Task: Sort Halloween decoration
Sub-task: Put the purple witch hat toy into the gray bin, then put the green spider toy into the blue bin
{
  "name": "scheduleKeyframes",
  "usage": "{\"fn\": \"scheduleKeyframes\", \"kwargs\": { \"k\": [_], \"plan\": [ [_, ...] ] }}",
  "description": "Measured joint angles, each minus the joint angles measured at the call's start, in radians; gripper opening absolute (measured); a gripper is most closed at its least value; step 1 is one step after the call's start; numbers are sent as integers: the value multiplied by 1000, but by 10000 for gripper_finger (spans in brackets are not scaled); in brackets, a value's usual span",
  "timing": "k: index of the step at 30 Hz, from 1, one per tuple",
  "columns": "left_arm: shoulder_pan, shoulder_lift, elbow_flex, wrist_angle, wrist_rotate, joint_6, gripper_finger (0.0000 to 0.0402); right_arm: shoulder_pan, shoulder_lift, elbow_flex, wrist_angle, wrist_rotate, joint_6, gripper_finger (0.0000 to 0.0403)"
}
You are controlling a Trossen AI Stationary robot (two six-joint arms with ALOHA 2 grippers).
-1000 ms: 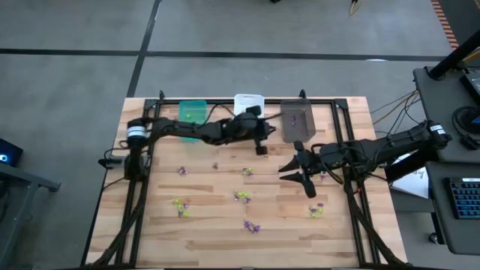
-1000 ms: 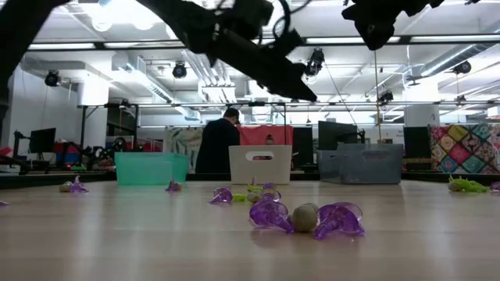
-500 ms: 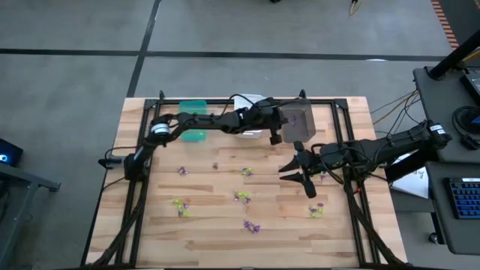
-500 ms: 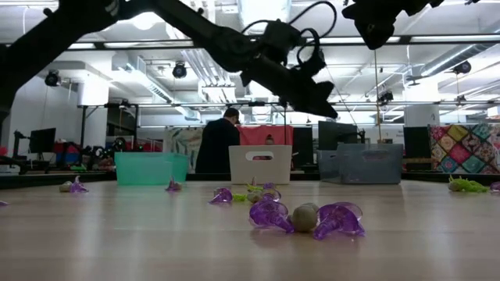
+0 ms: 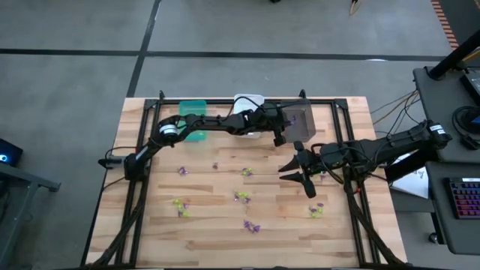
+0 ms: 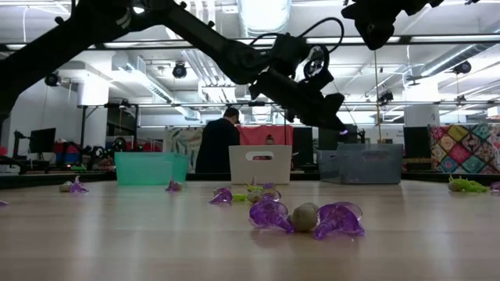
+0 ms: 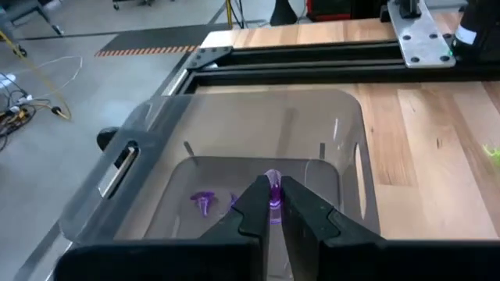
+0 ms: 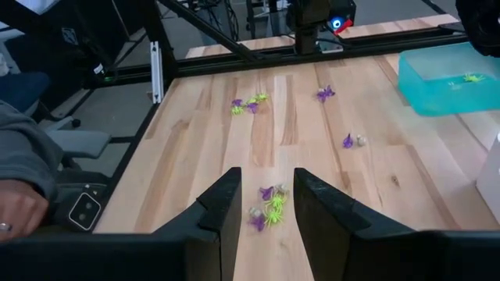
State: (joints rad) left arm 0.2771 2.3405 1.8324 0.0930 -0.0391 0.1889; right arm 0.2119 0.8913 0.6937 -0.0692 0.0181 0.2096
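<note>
My left gripper reaches out over the dark grey bin at the table's far edge, shut on a small purple trinket. Two more purple trinkets lie on the bin's floor below it. Beside that bin stand a white bin and a green bin. Purple and yellow-green trinkets lie scattered on the wooden table. My right gripper hangs open above the table's right half, over a small cluster of trinkets. My left gripper pinches the purple trinket between its two fingertips. The fingers slant downward, coming from the table's left side. The trinket is clear of the bin's floor, inside the bin's outline.
More trinkets lie at the near left, near middle and near right. A black frame runs round the table. A person stands beyond the far edge, and a hand shows at the near side.
My left gripper has swung toward the table's right edge, from in front of the white bin to over the dark grey bin, and has sunk a little, carrying the purple trinket.
</note>
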Motion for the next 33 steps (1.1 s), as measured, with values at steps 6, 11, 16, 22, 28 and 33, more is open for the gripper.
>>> {"fn": "scheduleKeyframes", "kwargs": {
  "k": [6,11,16,22,28,33],
  "plan": [
    [0,0,0,-4,0,-14,59,0,0,0,0,0,0,107],
    [0,0,5,-22,-1,-19,90,0,0,0,0,1,11,107],
    [-10,-70,-1,-125,-3,-17,97,0,0,0,0,9,67,107],
    [-27,-211,-41,-214,-1,-11,97,0,6,0,3,12,193,107],
    [-52,-386,-180,-213,-3,-7,97,0,44,0,5,19,315,107],
    [-74,-560,-364,-210,-2,-30,97,0,92,0,-4,19,417,103]
  ]
}}
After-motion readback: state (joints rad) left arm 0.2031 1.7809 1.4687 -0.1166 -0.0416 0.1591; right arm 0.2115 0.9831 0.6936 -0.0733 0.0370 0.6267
